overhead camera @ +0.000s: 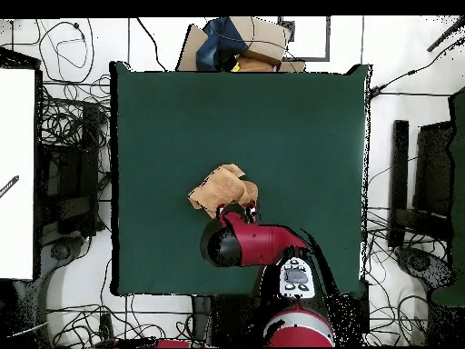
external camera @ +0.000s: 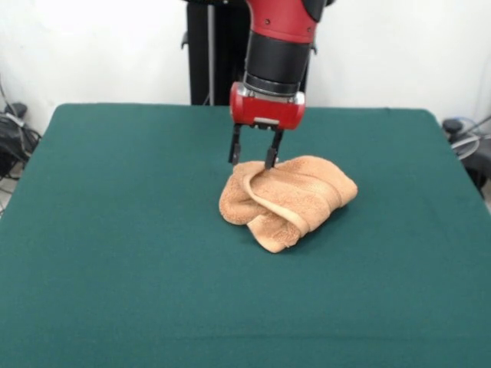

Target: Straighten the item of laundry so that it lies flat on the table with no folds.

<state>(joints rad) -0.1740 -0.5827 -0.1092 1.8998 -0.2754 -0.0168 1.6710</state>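
Observation:
The peach-orange towel (external camera: 288,199) lies crumpled in a folded heap near the middle of the dark green table (external camera: 115,230). My gripper (external camera: 252,162) hangs straight down at the towel's far edge, open. One fingertip (external camera: 270,162) touches the top fold and the other (external camera: 232,159) stands just beside the heap. Nothing is held. In the overhead view the towel (overhead camera: 222,189) sits just above the arm's red and black head, and the gripper (overhead camera: 240,212) is mostly hidden under it. The table (overhead camera: 300,127) spreads wide on every side.
The robot's black pedestal (external camera: 207,54) stands behind the table's far edge. In the overhead view, cardboard boxes and a dark bag (overhead camera: 241,41) lie beyond the table's top edge, a white panel (overhead camera: 16,173) is at the left, and cables and stands (overhead camera: 418,191) are at the right.

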